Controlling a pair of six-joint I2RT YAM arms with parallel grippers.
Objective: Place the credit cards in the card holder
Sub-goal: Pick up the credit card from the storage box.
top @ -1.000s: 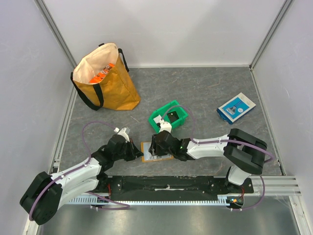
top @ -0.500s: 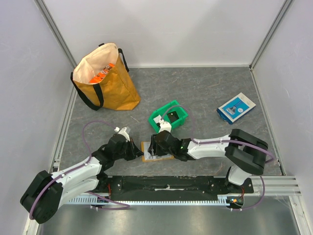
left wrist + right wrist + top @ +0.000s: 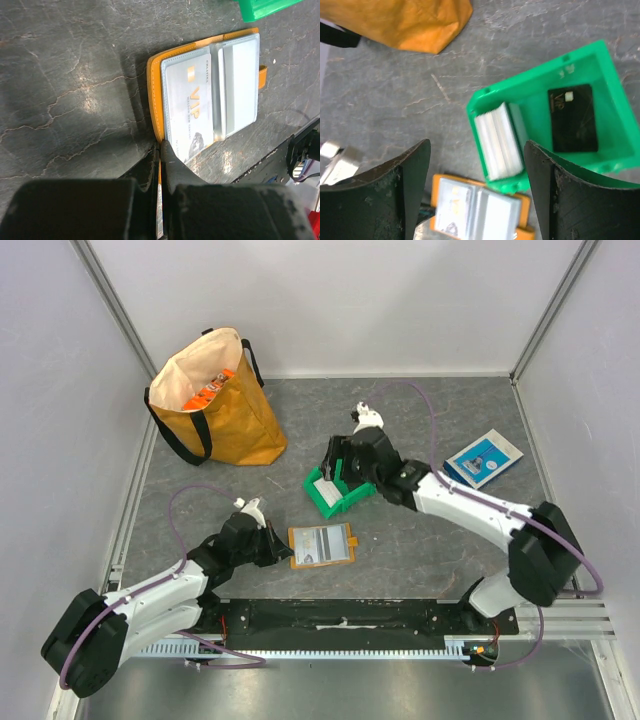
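The orange card holder (image 3: 322, 546) lies open on the table, with a silver VIP card (image 3: 187, 100) under its clear left pocket. My left gripper (image 3: 283, 548) is shut on the holder's left edge (image 3: 156, 105), its fingers (image 3: 172, 165) pinching the orange rim. My right gripper (image 3: 338, 472) is open and empty, hovering over the green bin (image 3: 332, 508). In the right wrist view the bin (image 3: 540, 70) holds a stack of white cards (image 3: 497, 142) standing on edge and a black card (image 3: 572, 117) lying flat. The holder (image 3: 480, 210) shows below it.
A big orange-yellow tote bag (image 3: 215, 400) stands at the back left. A blue-and-white flat box (image 3: 483, 459) lies at the right. Grey walls close in the table on three sides. A black rail runs along the near edge.
My right gripper has left the card holder and moved back and right, over the green bin. The holder now shows uncovered. The left arm has not moved.
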